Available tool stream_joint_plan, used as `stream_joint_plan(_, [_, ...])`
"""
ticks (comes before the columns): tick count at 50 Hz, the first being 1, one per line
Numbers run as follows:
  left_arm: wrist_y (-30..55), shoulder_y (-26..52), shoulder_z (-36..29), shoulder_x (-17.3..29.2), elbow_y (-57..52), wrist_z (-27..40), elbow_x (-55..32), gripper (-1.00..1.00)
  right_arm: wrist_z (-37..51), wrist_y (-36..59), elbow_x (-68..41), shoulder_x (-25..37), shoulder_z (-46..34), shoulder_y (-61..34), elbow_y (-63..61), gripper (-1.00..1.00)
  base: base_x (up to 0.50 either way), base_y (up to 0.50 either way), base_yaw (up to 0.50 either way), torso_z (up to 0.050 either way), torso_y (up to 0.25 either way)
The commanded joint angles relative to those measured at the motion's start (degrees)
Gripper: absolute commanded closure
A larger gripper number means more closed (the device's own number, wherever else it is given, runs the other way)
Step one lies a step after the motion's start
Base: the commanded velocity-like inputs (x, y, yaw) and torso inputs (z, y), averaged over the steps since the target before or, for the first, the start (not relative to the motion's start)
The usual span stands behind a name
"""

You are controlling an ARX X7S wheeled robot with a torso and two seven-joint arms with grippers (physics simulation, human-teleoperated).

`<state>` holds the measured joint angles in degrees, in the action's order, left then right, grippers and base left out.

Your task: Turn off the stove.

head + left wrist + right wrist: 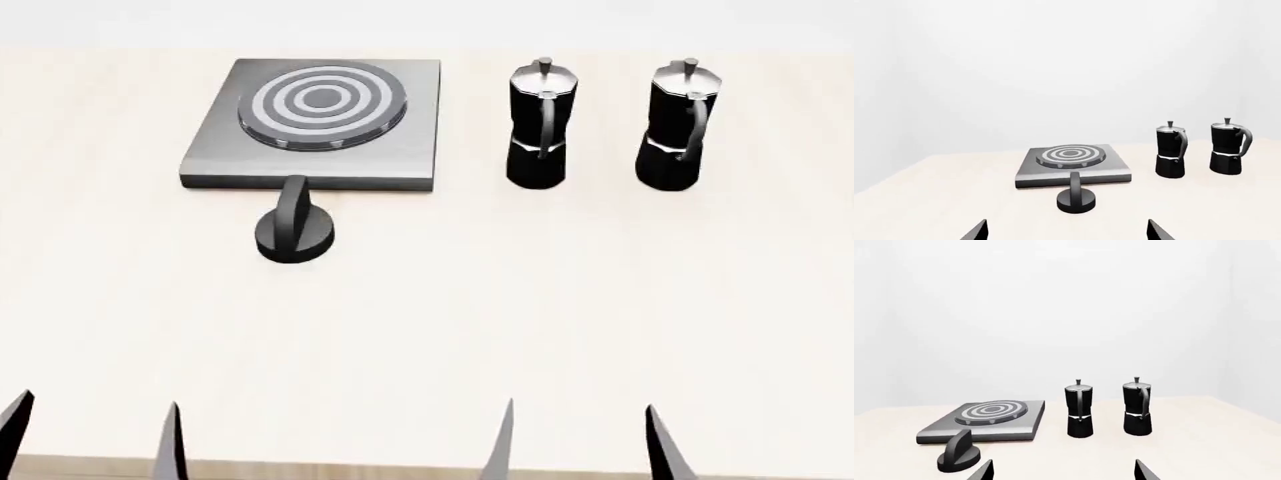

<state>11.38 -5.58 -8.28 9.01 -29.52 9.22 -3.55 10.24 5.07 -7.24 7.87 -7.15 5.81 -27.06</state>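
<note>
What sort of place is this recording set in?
Probably a simulated kitchen counter: a pale table holds a single-burner stove with its knob in front and two moka pots beside it. Blank white surroundings, no other furniture in view.

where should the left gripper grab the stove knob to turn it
Grip the raised ridge across the knob, probably from above, one finger on each flat side. The ridge points toward the stove, and the left gripper is open and nearest.
</note>
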Motion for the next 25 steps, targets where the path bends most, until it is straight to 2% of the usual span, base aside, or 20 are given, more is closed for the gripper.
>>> stream_joint_plan(1, [-0.8, -1.1, 0.8, -0.3, -2.9, -1.2, -0.2, -1.0, -1.4, -1.7, -1.1, -0.3, 1.0, 0.9, -2.1, -1.0, 0.0, 0.0, 0.0, 0.0, 0.0])
stream_joint_plan(14, [-1.6, -1.2, -0.1, 0.4, -2.5, -0.4, 0.2, -1.0, -0.7, -1.9, -2.3, 0.5, 0.7, 1.1, -2.8, -1.0, 0.02, 0.0, 0.0, 0.0, 0.0])
stream_joint_plan(25, [-1.6, -0.8, -0.3, 0.9, -2.0, 0.2, 0.1, -1.0, -0.2, -2.0, -2.7, 1.0, 0.1, 1.0, -2.4, -1.0, 0.24, 0.0, 0.0, 0.0, 0.0])
